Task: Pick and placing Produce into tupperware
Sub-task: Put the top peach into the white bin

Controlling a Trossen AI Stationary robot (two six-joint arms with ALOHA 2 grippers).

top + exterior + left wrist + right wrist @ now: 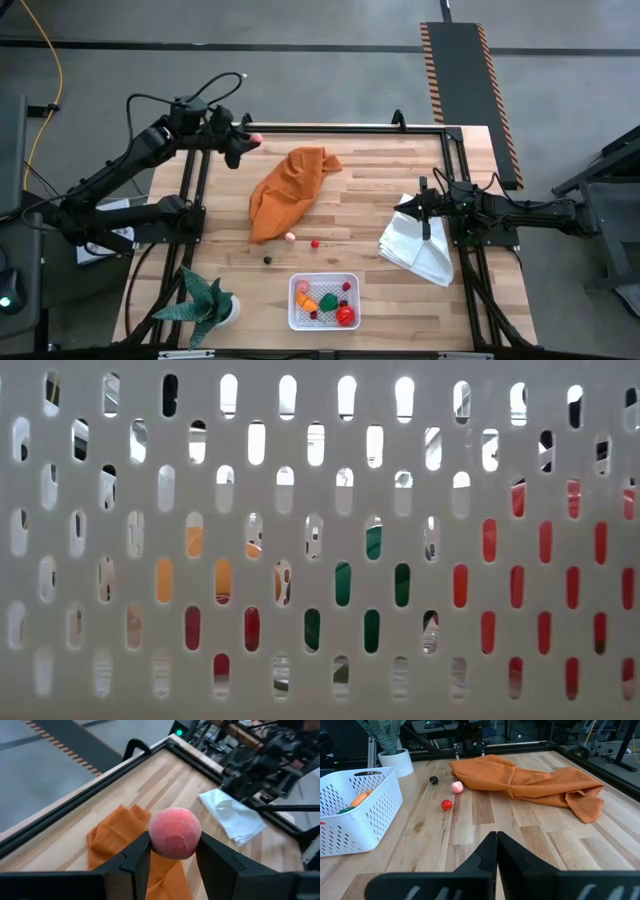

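Observation:
A pink fuzzy ball of produce sits between the fingers of my left gripper, high over the table's far left corner. The tupperware, a white perforated container, stands near the front edge with several produce pieces inside; the low view looks through its wall. Three small loose pieces lie on the wood: pink, red and dark. My right gripper is shut and touches nothing, over the white cloth at the right. My left gripper pinches the pink ball by two opposite sides between its two fingers. The fingers slant downward toward the table's middle. The ball is lifted clear, well above the wood.
A crumpled orange cloth lies in the middle of the table. A folded white cloth lies at the right. A potted plant stands at the front left. A black frame rail runs along the far edge.

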